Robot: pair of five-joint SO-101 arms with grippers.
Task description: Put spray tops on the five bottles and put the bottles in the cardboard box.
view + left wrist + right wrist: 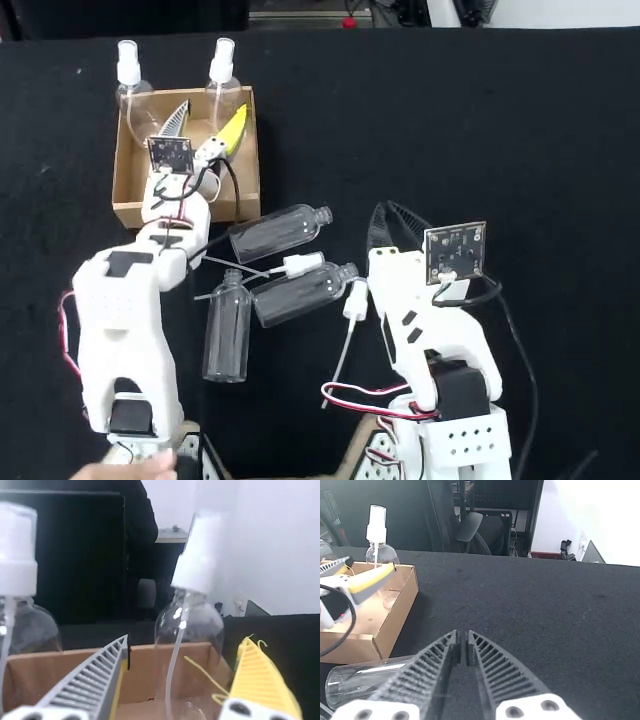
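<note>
In the high view the left hand (205, 125) sits inside the cardboard box (250, 160), fingers apart and holding nothing. Two bottles with spray tops stand just past its fingertips at the box's far wall: the first capped bottle (128, 80) beyond the grey finger, the second capped bottle (222, 75) beyond the yellow one. The right hand (390, 218) is over the desk (500, 120), fingers together and empty. An uncapped bottle (280, 230) lies just beside it, toward the box. Two more uncapped bottles (300, 290) and two loose spray tops (302, 265) lie behind it, between the arms.

In the left wrist view the second capped bottle (195, 610) stands between the spread fingers, just ahead of their tips. The first capped bottle (17, 565) is outside the grey finger.

In the right wrist view the fingers nearly touch. The uncapped bottle (360, 677) lies beside them, and the box (395, 615) is farther off.
</note>
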